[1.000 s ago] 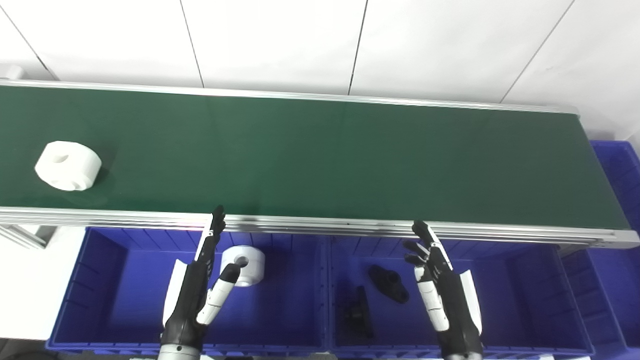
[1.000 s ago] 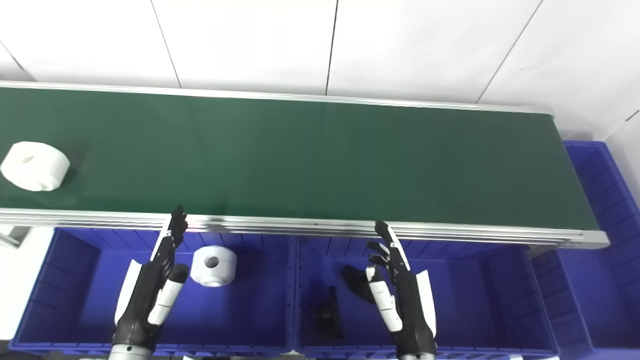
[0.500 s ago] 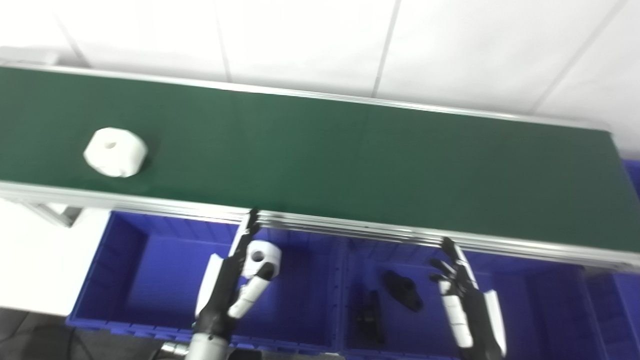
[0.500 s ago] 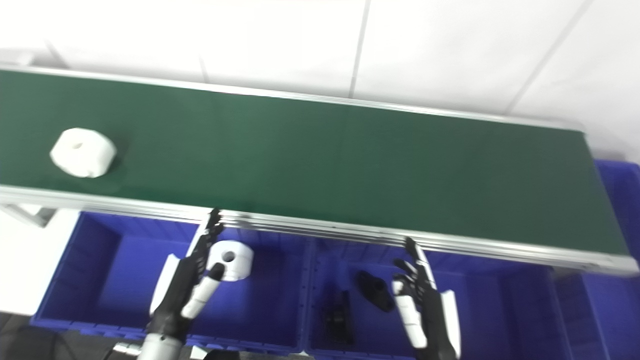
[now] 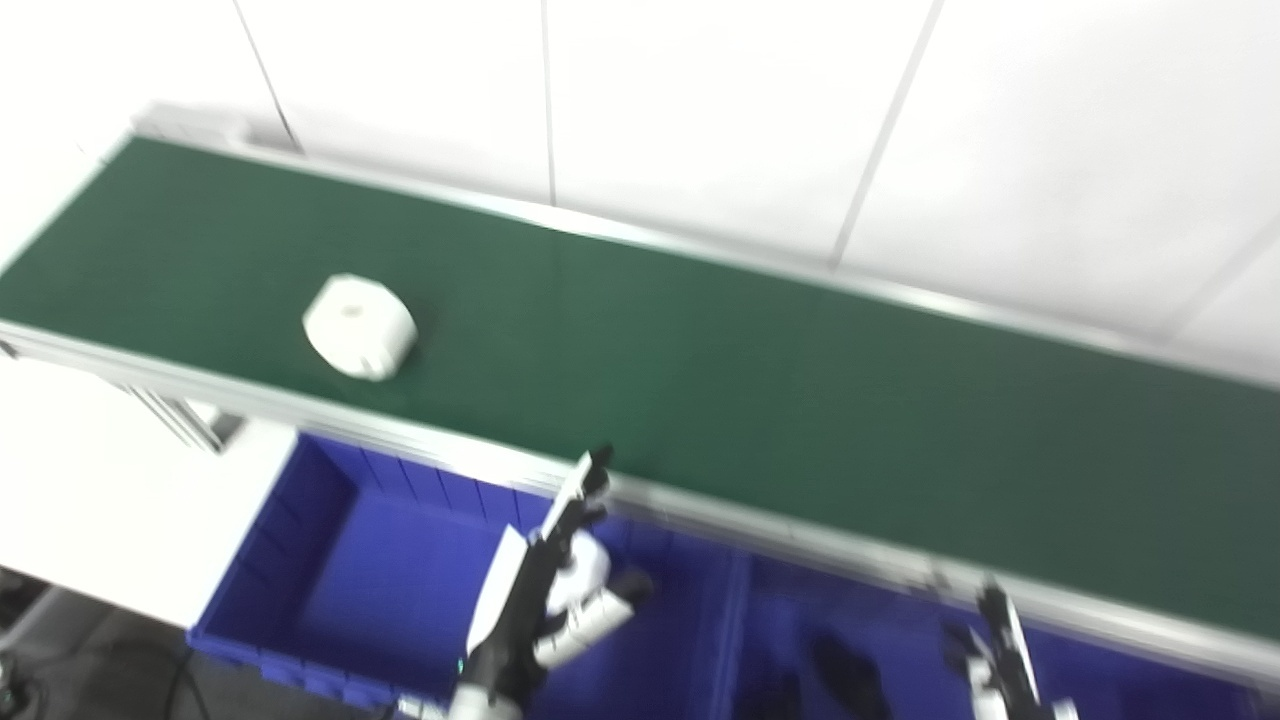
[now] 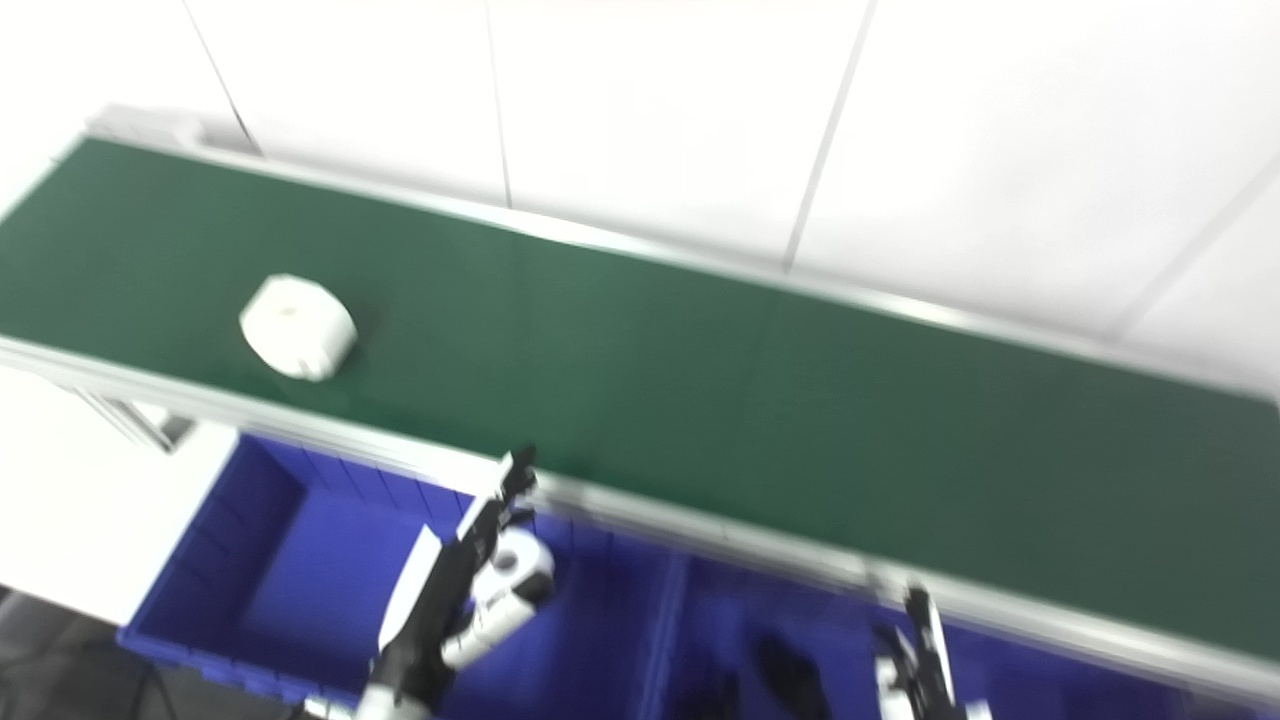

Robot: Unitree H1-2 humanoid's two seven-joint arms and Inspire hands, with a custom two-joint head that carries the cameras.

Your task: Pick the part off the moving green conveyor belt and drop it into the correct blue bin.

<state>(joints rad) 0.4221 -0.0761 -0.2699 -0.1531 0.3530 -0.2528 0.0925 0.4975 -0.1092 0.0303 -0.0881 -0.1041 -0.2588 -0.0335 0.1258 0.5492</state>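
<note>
A white round part (image 5: 360, 325) with a centre hole lies on the green conveyor belt (image 5: 750, 380), towards its left end; it also shows in the right eye view (image 6: 298, 340). My left hand (image 5: 545, 595) is open and empty, fingers up, over the left blue bin (image 5: 330, 570), well to the right of and below the part. My right hand (image 5: 1000, 670) is open and empty at the bottom edge, over the right blue bin (image 5: 900, 640). Another white part (image 6: 520, 570) lies in the left bin, partly hidden behind my left hand.
Dark parts (image 5: 845, 680) lie in the right bin. The belt's metal front rail (image 5: 420, 440) runs between belt and bins. A white wall stands behind the belt. The belt's frame leg (image 5: 180, 420) shows at left. The picture is blurred.
The camera has swung left and tilted, so the whole picture shifted right and down. The white part has moved right along the belt. Both hands stay open over the bins.
</note>
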